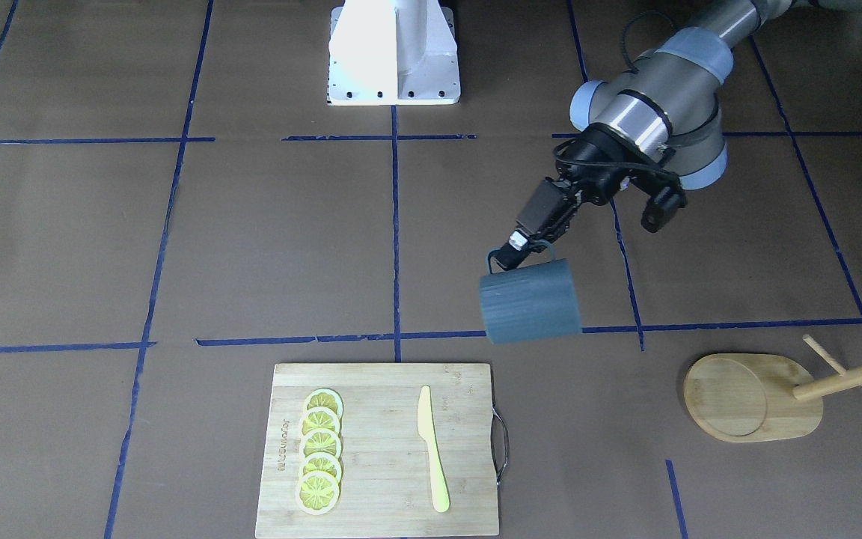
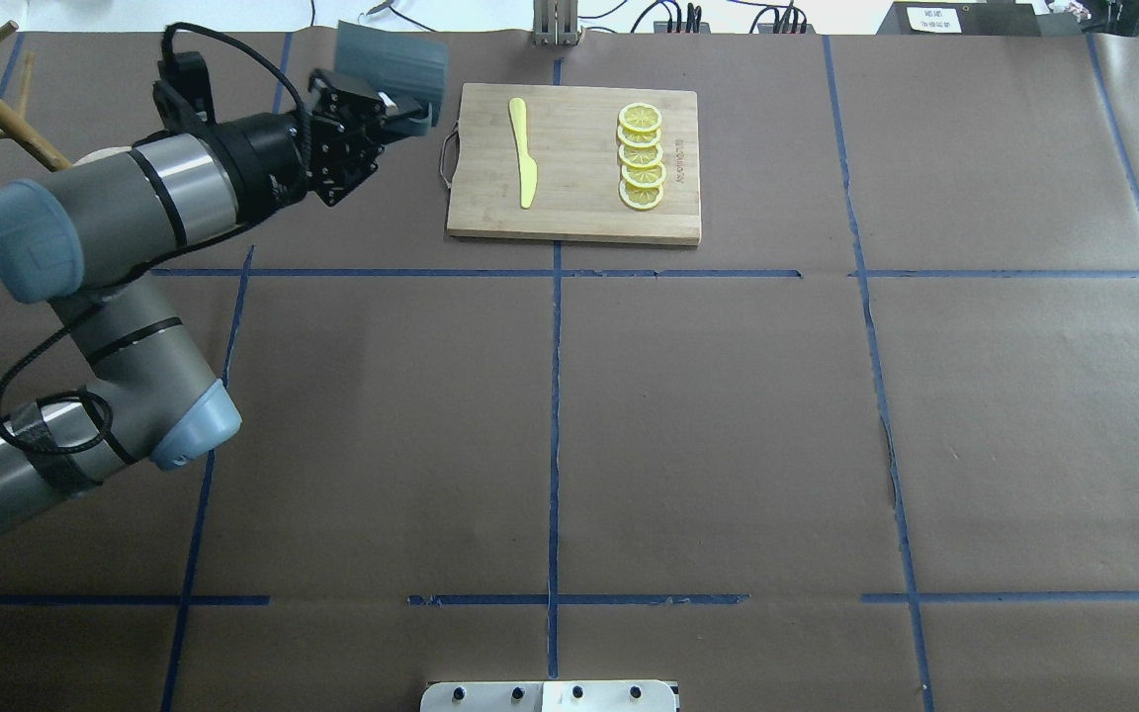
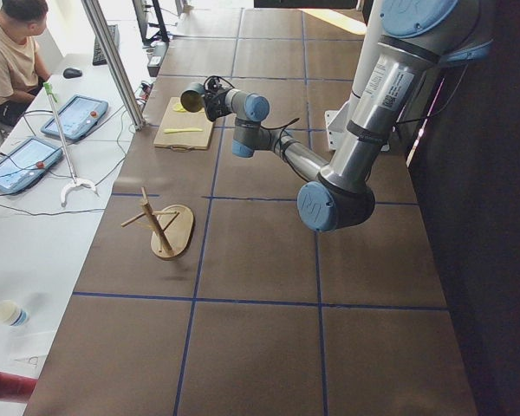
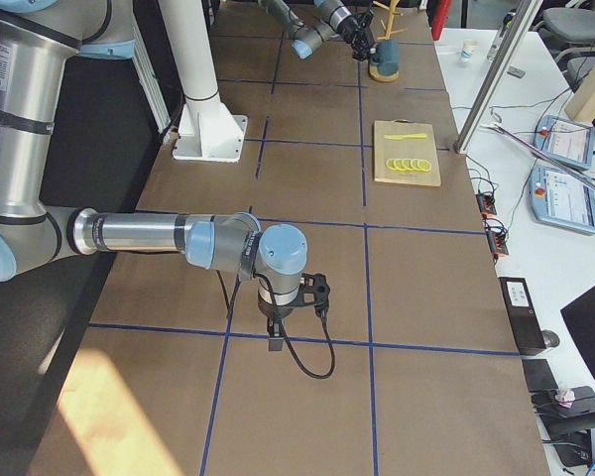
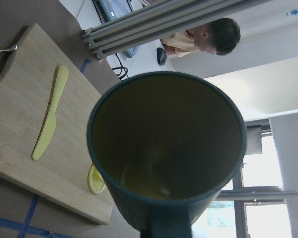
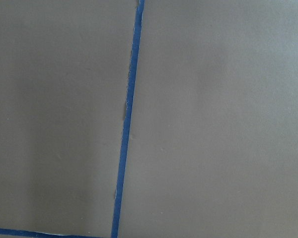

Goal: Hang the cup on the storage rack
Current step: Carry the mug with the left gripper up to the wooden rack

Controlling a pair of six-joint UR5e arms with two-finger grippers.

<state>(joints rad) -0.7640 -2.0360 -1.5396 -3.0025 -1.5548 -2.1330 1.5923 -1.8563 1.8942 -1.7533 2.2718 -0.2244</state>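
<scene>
The dark blue-grey ribbed cup (image 1: 530, 301) hangs in the air on its side, over the blue tape line just behind the cutting board. My left gripper (image 1: 517, 251) is shut on its loop handle. The cup also shows in the overhead view (image 2: 394, 61), and the left wrist view looks straight into its yellow inside (image 5: 169, 139). The wooden storage rack (image 1: 749, 397) stands apart from the cup, towards my left, with its oval base, post and thin pegs bare. It also shows in the exterior left view (image 3: 165, 230). My right gripper (image 4: 275, 337) points down at the table, far off; I cannot tell whether it is open.
A bamboo cutting board (image 1: 382, 449) with a yellow knife (image 1: 431, 449) and several lemon slices (image 1: 320, 453) lies near the far table edge, beside the cup. The robot's white base (image 1: 393, 52) stands at the near edge. A person sits beyond the table (image 3: 13, 52).
</scene>
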